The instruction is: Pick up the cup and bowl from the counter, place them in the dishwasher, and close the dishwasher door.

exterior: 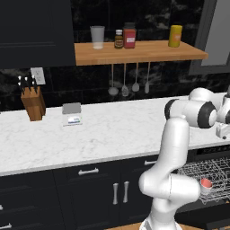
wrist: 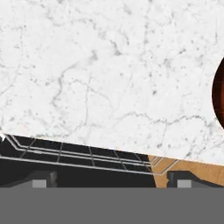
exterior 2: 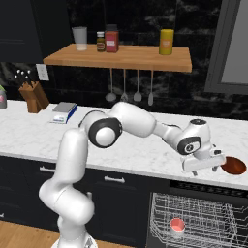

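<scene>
Hovering over the counter [exterior 2: 145,155], my gripper [exterior 2: 206,167] is spread wide and empty, just left of the bowl [exterior 2: 234,165]; the cup [exterior 2: 177,226] sits in the dishwasher [exterior 2: 203,218].

The arm [exterior 2: 72,164] is built of smooth, rounded white segments with a glossy finish. The joints are marked by dark grey to black rings and round caps, one large dark disc being seen at the elbow [exterior 2: 103,132]. The wrist [exterior 2: 193,137] is a white housing with a small dark circular cap. The gripper [exterior 2: 206,162] is a flat white bar-shaped body; its two small dark fingertips [wrist: 43,179] are seen as blocky grey-black stubs.
</scene>
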